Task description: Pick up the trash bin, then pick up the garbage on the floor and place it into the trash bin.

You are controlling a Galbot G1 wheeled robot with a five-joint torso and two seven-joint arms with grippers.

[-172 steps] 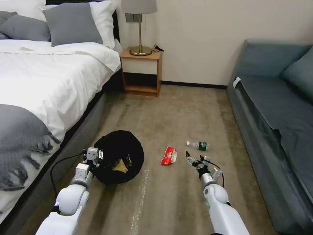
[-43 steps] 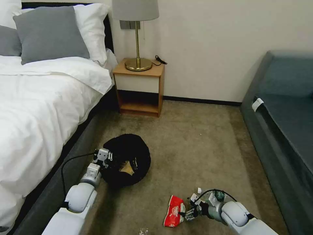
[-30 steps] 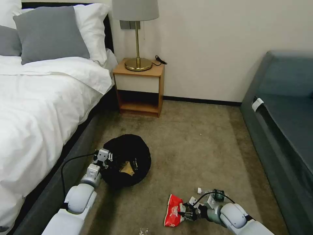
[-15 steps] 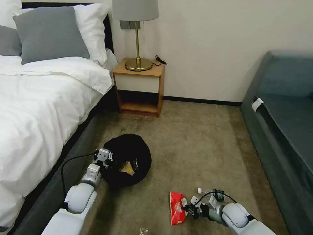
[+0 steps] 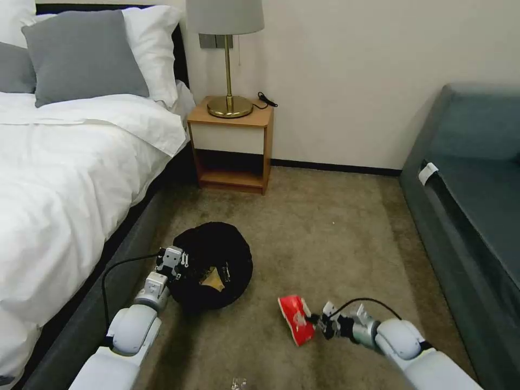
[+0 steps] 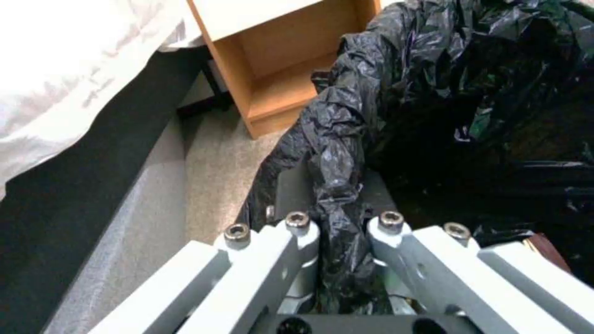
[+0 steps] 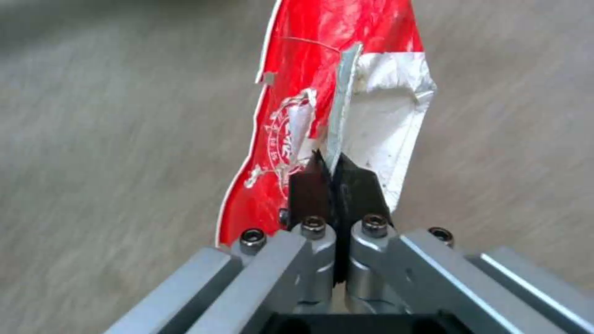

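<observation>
Now the red-and-white snack wrapper [image 5: 296,319] has been lifted off the carpet [image 5: 325,238], pinched by the right gripper [image 5: 318,325], ready for the trash bin [image 5: 214,265], whose bag is clamped by the left gripper [image 5: 179,265].

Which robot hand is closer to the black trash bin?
Left. The left gripper is clamped on the trash bin rim; the right gripper is off to its side, pinching the red snack wrapper.

A crinkly black trash bin [image 5: 216,260] is held above beige-brown carpet [image 5: 325,238]. A red-and-white snack wrapper [image 5: 296,319] carries white print. The bed [image 5: 65,179] is white with grey pillows [image 5: 81,54]; the sofa [image 5: 476,206] is dark teal.
</observation>
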